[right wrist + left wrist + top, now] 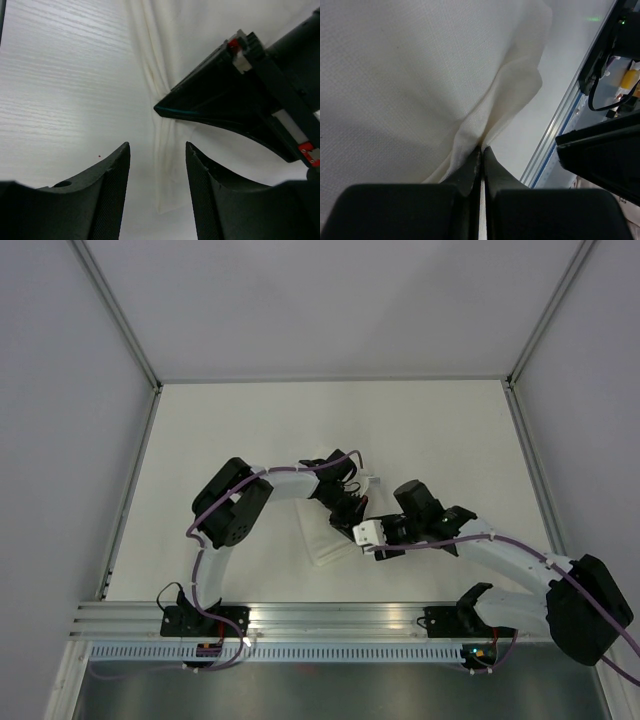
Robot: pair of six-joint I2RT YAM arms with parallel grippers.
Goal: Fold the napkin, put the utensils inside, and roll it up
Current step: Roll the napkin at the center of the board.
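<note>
Napkin (pixel 328 543) — lies crumpled at the desk's (pixel 240 430) centre, toward the near edge. Left fingers (pixel 470 170) are clamped together on a raised crease of it. Right fingers (pixel 112 180) stand apart just beside that crease, holding nothing. Fold apparently under way, not finished — no utensils visible; placing and rolling remain.

The table (pixel 250 430) has an off-white top with a faint wood grain. Pale grey walls (pixel 60 440) close it in on three sides, and a metal rail (pixel 330 615) runs along its near edge. Near the middle lies the white napkin (pixel 326 543), rumpled into long creases.
</note>
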